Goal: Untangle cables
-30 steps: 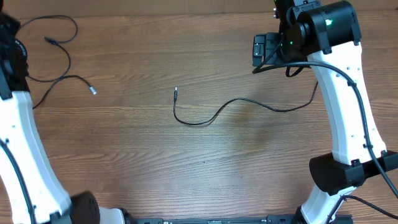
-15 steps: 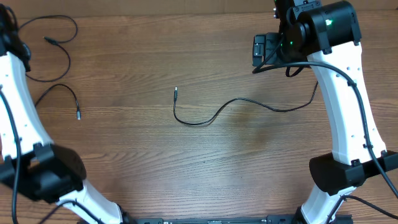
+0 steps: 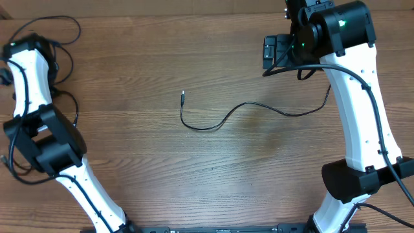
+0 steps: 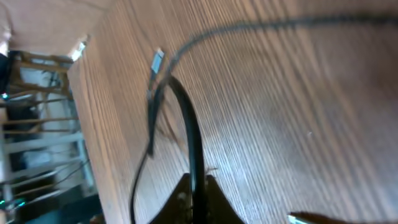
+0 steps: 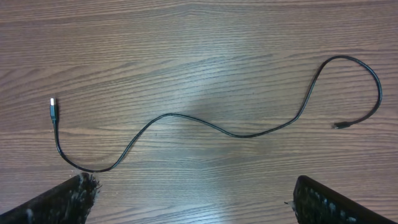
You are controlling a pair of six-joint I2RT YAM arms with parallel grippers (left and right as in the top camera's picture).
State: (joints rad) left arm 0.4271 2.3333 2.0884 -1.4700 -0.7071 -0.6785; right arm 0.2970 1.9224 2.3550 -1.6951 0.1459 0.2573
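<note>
Three thin black cables show. One cable (image 3: 220,120) lies loose in a wavy line across the middle of the table, its silver plug (image 5: 53,106) at the left end. The other two cables loop at the far left corner, partly hidden under my left arm (image 3: 32,77). My left gripper (image 4: 198,193) is shut on one of these cables, which rises from the fingers to a silver plug tip (image 4: 157,60). High above the middle cable, my right gripper (image 5: 199,205) stands wide open and holds nothing.
The table's left edge (image 4: 84,112) runs close beside the held cable, with chairs and floor clutter beyond it. My right arm (image 3: 352,110) stands along the right side. Its own thicker black wiring (image 3: 304,65) hangs near the wrist.
My left arm has swung in over the table's far left corner. The loose cable end there was dragged toward the front and left, then hidden beside the arm. The right arm and middle cable stayed still.
</note>
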